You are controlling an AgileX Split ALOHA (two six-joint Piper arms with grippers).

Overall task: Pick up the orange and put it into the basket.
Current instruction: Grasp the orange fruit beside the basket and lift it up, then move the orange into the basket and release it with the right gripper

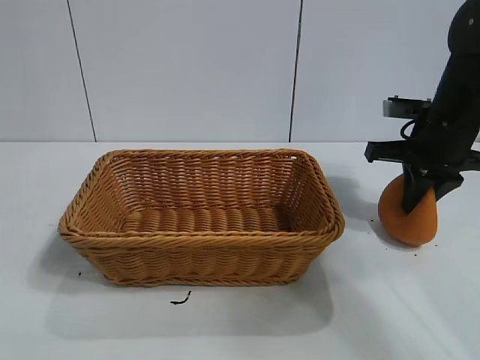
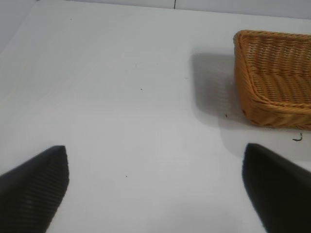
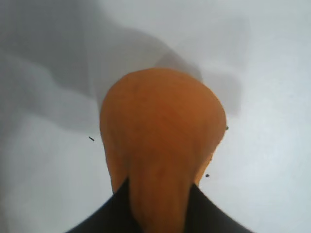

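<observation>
The right gripper (image 1: pixel 417 196) has its fingers (image 1: pixel 411 193) pinched in tight on the top of the orange (image 1: pixel 409 216), and from the right wrist view you can see the soft orange (image 3: pixel 163 145) squeezed into a narrow neck where the black fingers (image 3: pixel 104 216) bite it. So it's a grip on a squashed ridge, not around the body of the thing. The orange sits off to the right of the basket (image 1: pixel 202 236), apart from it, low over the desk (image 1: pixel 390 300); whether it's just off the surface or still grazing it is hard to call from the exterior view.

What could go wrong: that pinch is shallow. If the material springs back or the arm swings sideways fast, the neck could slide out of the fingers and the orange would drop short of the basket and roll. The other risk is height. The near wall of the basket has a raised braided rim, and the orange hangs below the fingers, so a carry that's too low would knock it against the rim, either shoving the basket or stripping the orange loose.

The left gripper (image 2: pixel 155 189) is parked on the far side of the basket (image 2: pixel 274 77), fingers (image 2: pixel 34 187) spread wide with nothing in them, so no trouble there.
</observation>
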